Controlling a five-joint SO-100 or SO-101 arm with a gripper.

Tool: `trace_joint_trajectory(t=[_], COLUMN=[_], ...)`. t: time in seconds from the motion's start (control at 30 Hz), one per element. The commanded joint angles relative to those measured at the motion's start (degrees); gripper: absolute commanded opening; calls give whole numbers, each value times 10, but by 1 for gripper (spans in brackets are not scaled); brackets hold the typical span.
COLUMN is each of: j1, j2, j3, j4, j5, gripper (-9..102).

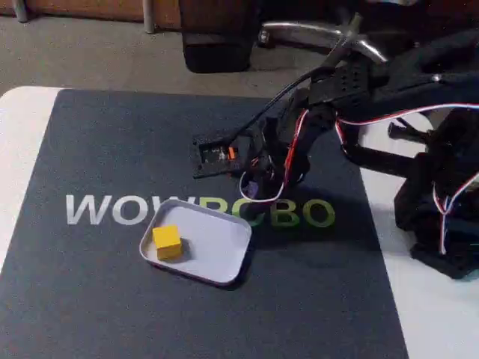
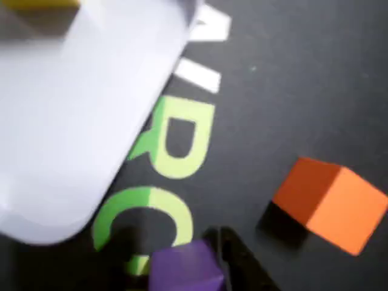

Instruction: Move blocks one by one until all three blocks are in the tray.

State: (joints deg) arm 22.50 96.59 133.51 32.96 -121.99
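The dark mat [image 1: 90,284] covers most of the white table [image 1: 19,142], its pale and green lettering running under the tray's far edge; beyond it lie a grey floor and chair legs [image 1: 314,31]. My arm [image 1: 389,82] reaches in from the right of the fixed view, bent down over the lettering just right of the tray [image 1: 221,247]. The yellow block [image 1: 167,242] sits in the tray's left part. In the fixed view my body partly hides what the wrist view shows: the orange block [image 2: 330,203] on bare mat well right of the tray, and the purple block [image 2: 185,267] at the bottom edge against a dark finger [image 2: 242,267]. Whether my gripper [image 1: 258,183] clamps the purple block, I cannot tell. Open mat spreads left and near.
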Motion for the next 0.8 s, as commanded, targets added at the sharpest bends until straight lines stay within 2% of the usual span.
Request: trace_joint_trajectory(t=[0.0, 0.6, 0.73, 0.77], j1=[4, 35, 35, 34], j2=[33, 90, 90, 91], j3=[2, 58, 59, 59], j4=[-4, -4, -5, -7], j5=[-6, -43, -40, -35], gripper=[17, 13, 8, 3])
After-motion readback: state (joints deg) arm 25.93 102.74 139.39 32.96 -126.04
